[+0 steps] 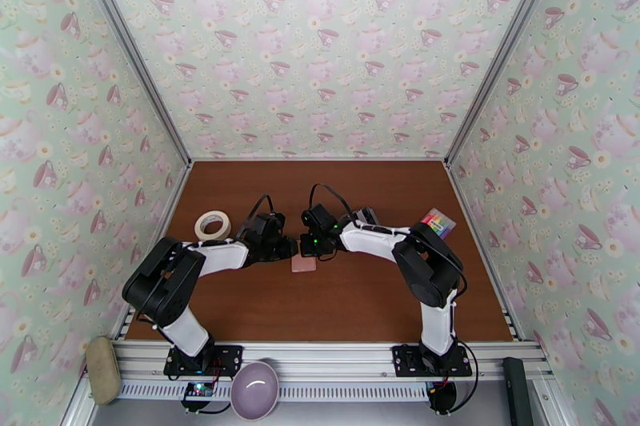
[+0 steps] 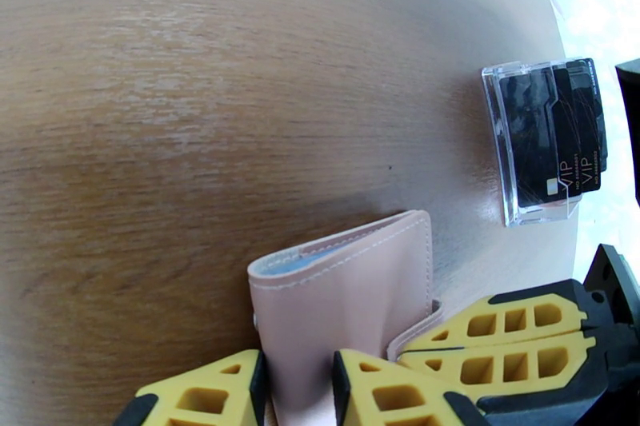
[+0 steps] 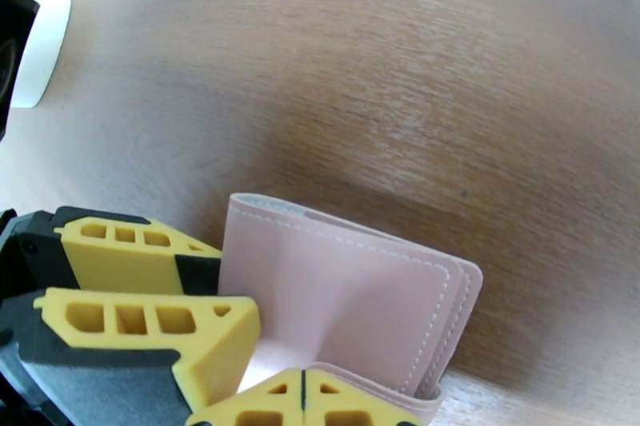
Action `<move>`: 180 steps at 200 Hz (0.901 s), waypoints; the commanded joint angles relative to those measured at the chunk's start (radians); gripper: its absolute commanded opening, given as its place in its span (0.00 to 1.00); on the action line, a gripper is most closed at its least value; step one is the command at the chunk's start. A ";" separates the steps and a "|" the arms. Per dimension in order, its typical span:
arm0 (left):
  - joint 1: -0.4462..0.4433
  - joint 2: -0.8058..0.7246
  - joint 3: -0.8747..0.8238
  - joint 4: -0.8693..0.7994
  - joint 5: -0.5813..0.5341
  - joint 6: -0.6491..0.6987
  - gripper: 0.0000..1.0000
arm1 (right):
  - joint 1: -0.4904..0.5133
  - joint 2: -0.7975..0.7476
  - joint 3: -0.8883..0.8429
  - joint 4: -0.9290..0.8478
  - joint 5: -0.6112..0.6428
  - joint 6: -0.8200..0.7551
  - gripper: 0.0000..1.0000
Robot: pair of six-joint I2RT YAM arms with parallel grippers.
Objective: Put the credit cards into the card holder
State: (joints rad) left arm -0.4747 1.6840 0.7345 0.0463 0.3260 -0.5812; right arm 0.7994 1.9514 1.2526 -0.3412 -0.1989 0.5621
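left jaws: partly open and clamped on the card holder [image 2: 344,308]. Its folded body sits between the two yellow fingers [image 2: 204,392] at the bottom edge of the left wrist view.
right jaws: closed almost fully. The yellow fingertips [image 3: 264,408] press together on a thin flap of the card holder at the bottom of the right wrist view.
card holder: pale pink and folded, in the centre of the top view between both arms. It is on the counter [image 1: 360,308] or just over it; I cannot tell which. A pale blue lining shows at its upper edge.
credit cards [image 2: 560,132]: dark, marked VIP, standing in a clear plastic box [image 2: 500,180] at the right of the left wrist view, apart from the card holder.
tape roll [image 1: 213,225]: white, at the left of the centre in the top view.
rainbow-striped card [image 1: 438,221]: at the right of the centre, beside the right arm.
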 commanded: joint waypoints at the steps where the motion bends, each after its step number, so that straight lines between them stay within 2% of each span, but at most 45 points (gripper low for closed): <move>1: -0.008 0.010 -0.012 0.010 0.025 -0.009 0.29 | 0.013 0.057 -0.047 0.010 0.006 0.025 0.06; 44: -0.008 0.012 -0.008 0.004 0.024 -0.006 0.29 | 0.011 0.060 -0.079 -0.010 0.048 0.025 0.05; 110: -0.001 0.007 0.010 -0.029 0.012 0.000 0.30 | 0.009 0.057 -0.196 0.047 0.034 0.047 0.06; 119: 0.000 0.005 0.012 -0.035 0.012 0.003 0.29 | 0.008 0.034 -0.211 0.066 0.025 0.048 0.09; 157: 0.010 0.008 0.038 -0.058 0.014 0.011 0.30 | 0.008 -0.072 -0.146 0.002 0.054 0.022 0.44; 180: 0.011 0.010 0.061 -0.077 0.019 0.016 0.30 | 0.008 -0.115 -0.087 -0.044 0.068 0.009 0.48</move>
State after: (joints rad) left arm -0.4664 1.6840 0.7555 0.0032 0.3302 -0.5766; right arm 0.7994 1.8694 1.1225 -0.2283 -0.1715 0.5903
